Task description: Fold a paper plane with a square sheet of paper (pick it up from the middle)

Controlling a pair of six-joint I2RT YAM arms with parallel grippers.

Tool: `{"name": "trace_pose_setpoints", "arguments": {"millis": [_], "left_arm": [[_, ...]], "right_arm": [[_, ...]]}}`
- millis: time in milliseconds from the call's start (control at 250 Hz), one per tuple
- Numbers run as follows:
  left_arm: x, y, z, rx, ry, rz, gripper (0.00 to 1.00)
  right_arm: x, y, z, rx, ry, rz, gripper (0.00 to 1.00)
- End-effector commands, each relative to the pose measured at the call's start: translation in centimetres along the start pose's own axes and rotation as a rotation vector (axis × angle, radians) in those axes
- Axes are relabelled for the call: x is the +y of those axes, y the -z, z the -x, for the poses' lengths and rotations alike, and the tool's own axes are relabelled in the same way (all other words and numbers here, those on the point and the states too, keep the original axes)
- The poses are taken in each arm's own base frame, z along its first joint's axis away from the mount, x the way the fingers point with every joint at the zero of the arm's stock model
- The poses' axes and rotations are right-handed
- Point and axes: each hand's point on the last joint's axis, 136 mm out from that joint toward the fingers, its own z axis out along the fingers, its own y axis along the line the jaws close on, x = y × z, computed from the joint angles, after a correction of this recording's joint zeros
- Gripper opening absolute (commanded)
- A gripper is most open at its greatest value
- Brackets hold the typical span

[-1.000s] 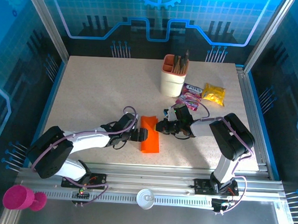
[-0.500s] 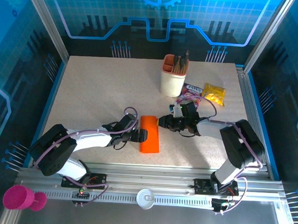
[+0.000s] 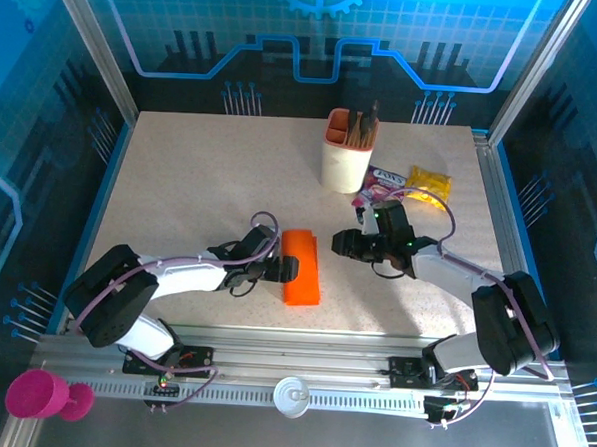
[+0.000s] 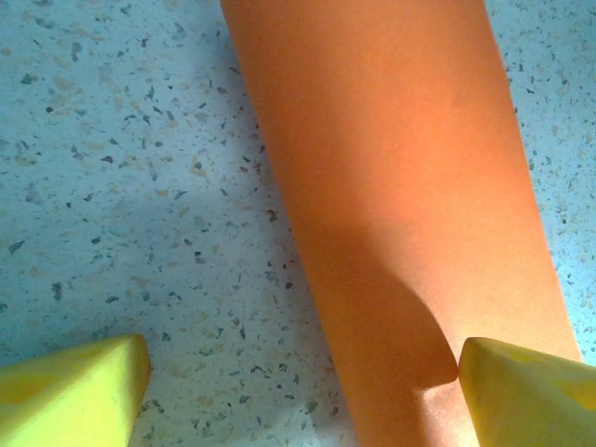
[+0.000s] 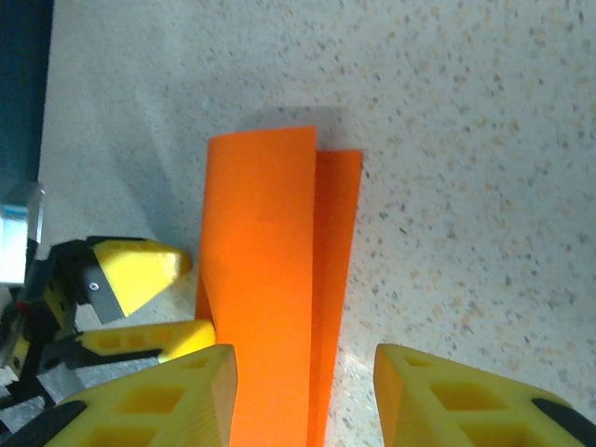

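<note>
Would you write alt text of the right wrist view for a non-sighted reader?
A folded orange sheet of paper, lower layer peeking out, lies on the speckled table. The open right hand frames its near end; the left hand sits beside it.

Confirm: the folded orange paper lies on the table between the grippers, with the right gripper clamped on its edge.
Wrong on the clamp: the right gripper stands open, apart from the folded orange paper, as the top view shows. The paper does lie on the table.

Left wrist view crops both ends of the paper (image 4: 400, 186).
</note>
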Motion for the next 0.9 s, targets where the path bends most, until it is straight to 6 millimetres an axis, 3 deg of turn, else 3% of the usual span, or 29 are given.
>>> {"name": "trace_pose_setpoints", "arguments": {"millis": [0, 467, 895], "left_arm": [[-0.8, -0.2, 0.4, 0.009, 0.002, -0.032, 0.87], [-1.6, -0.3, -0.3, 0.048, -0.047, -0.076, 0.87], [-1.5, -1.0, -1.2, 0.087, -0.075, -0.081, 0.87]], "right_arm": [[-0.5, -0.5, -1.3, 0.034, 0.009, -0.019, 0.41], [0.5, -2.7, -2.7, 0.082, 0.013, 0.017, 0.17], [0.6, -3.3, -3.0, 0.091, 0.014, 0.019, 0.15]]}}
